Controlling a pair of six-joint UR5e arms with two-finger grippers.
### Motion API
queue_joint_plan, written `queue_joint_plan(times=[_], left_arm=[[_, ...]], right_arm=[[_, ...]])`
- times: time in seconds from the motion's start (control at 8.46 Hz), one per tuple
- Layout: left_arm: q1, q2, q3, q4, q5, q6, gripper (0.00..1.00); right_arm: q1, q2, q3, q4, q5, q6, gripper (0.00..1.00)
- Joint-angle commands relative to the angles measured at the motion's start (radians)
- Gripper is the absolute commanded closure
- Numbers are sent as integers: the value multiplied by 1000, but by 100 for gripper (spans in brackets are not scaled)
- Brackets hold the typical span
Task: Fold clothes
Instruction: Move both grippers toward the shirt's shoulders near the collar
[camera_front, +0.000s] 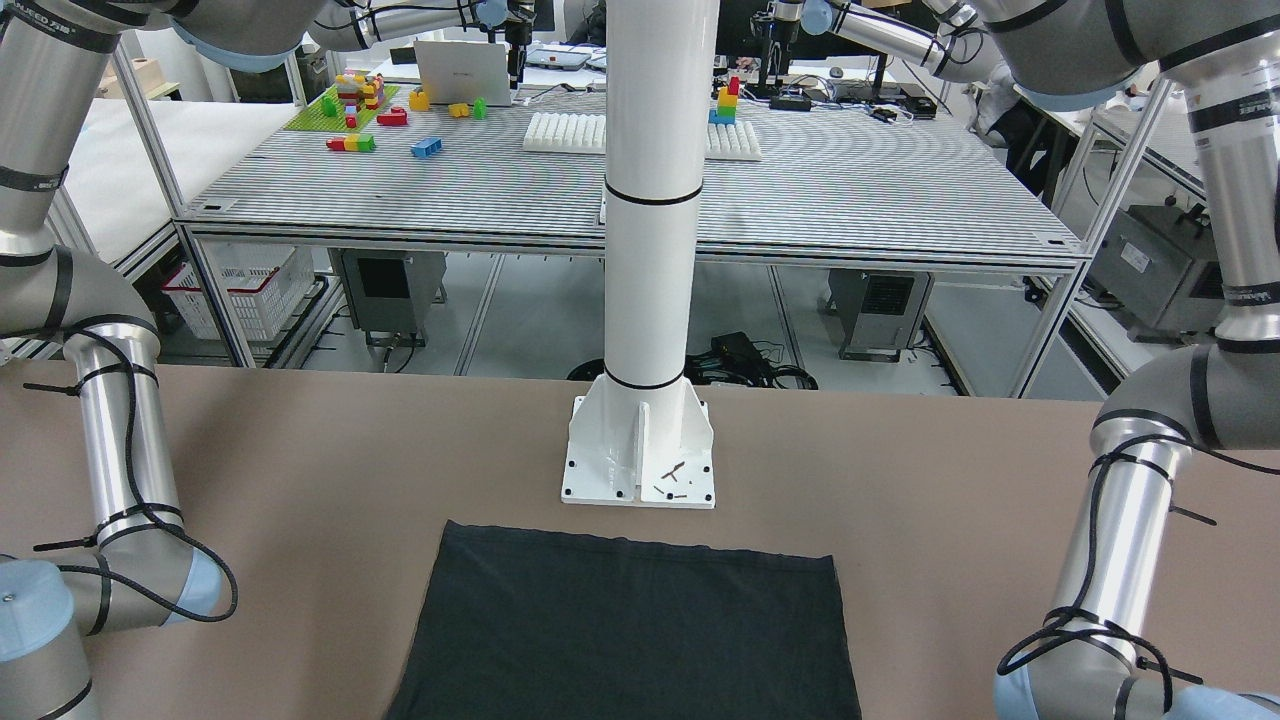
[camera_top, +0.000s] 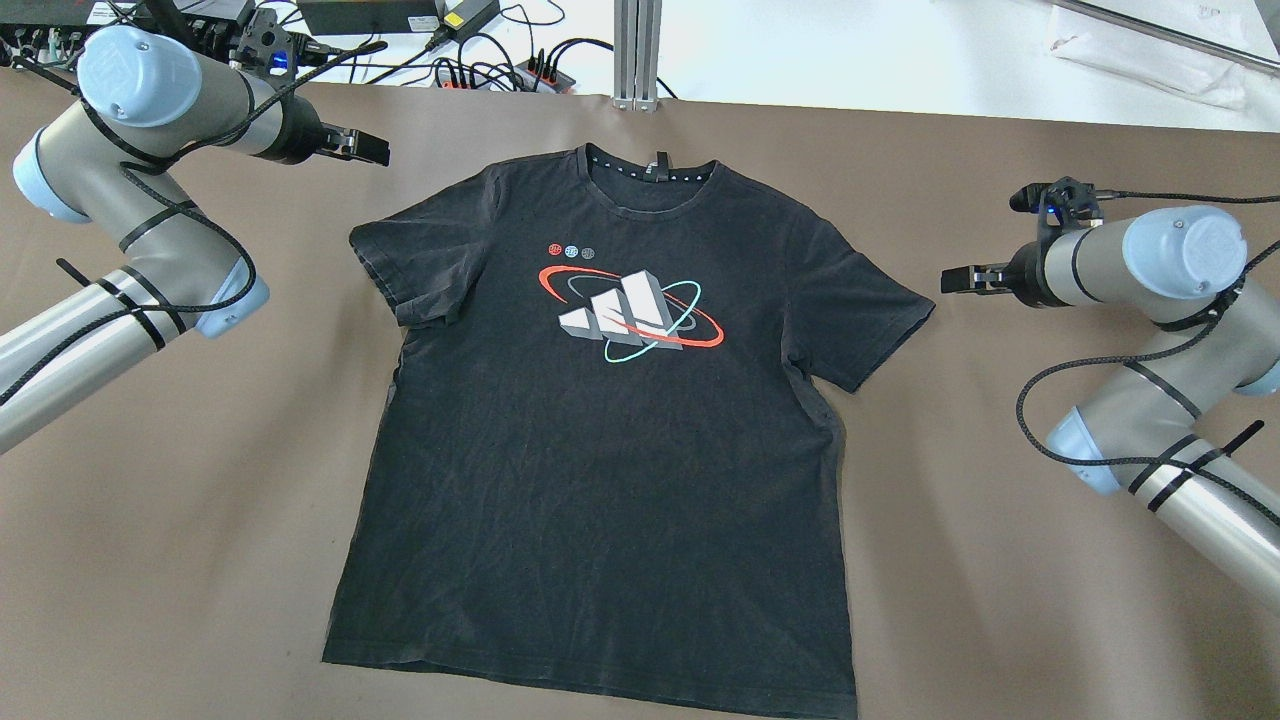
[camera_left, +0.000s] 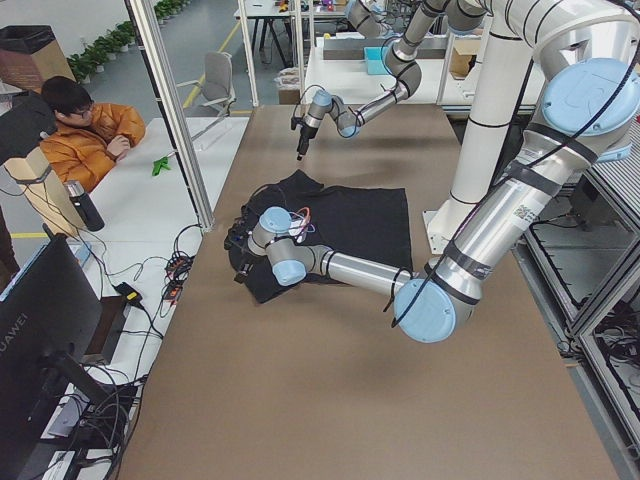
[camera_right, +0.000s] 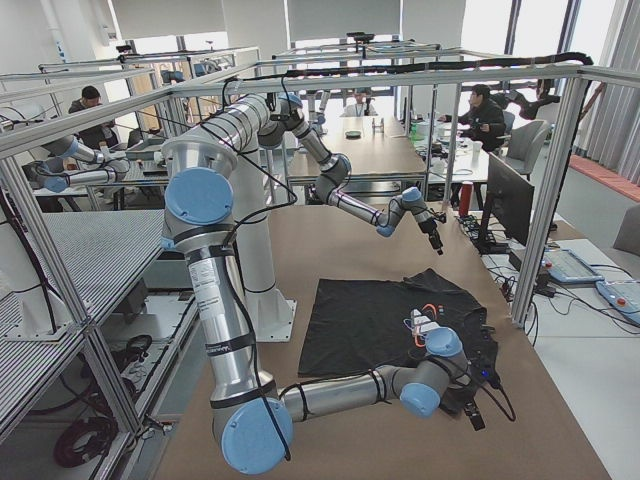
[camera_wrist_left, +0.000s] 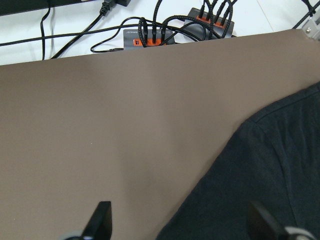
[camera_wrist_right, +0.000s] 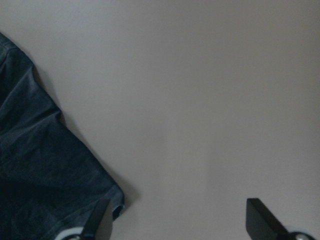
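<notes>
The black T-shirt (camera_top: 600, 480) lay flat and face up in the middle of the brown counter (camera_top: 1000, 560), its hem toward the robot's edge, just beyond the white pillar's base (camera_front: 640, 470), and its collar toward the far edge. A print (camera_top: 630, 315) of white bars ringed in red and teal showed on the chest. Both sleeves were spread outward. The right tool (camera_top: 955, 280) hung just off the tip of the sleeve on the robot's right, fingers wide apart and empty. Farther on, the left tool (camera_top: 365, 148) sat beside the other sleeve, near the far left corner of the counter — also spread wide, gripping nothing. Power strips (camera_wrist_left: 150, 37) lay past the far edge.
</notes>
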Motion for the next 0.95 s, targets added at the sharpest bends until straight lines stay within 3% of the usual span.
queue_joint_plan(times=[0.0,0.71,0.83], left_arm=[[3,-2,1,0,0,0,5],[3,-11,9,0,2,0,5],[3,-13,10,0,2,0,5]], right_arm=[[-37,9,-35,19,-51,52,6],[-85,63,-111,57,-110,105,7],[-85,63,-110,57,-110,108,16]])
